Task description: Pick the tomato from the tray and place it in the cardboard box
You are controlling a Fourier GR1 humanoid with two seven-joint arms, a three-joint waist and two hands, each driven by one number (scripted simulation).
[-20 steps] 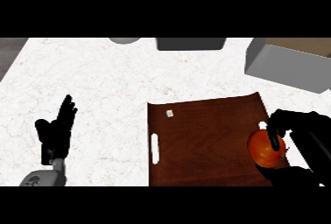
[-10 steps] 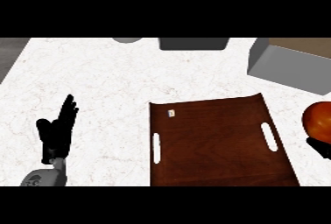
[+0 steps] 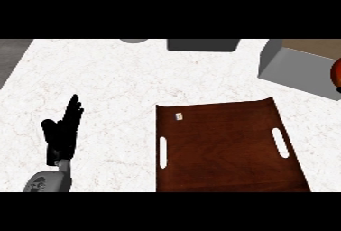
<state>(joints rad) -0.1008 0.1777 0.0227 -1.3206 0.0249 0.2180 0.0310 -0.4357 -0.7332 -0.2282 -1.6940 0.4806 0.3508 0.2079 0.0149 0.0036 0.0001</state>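
Tomato (image 3: 336, 74) at right edge above box (image 3: 296, 72); right-hand fingers unseen, cannot tell. Early release could miss. Left hand (image 3: 61, 135) open.

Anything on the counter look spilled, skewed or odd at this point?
Nothing spilled or damaged. The brown wooden tray lies flat with only a small pale tag on it. The red tomato shows just as a sliver at the right edge, beside the grey cardboard box. The left hand rests open on the left.
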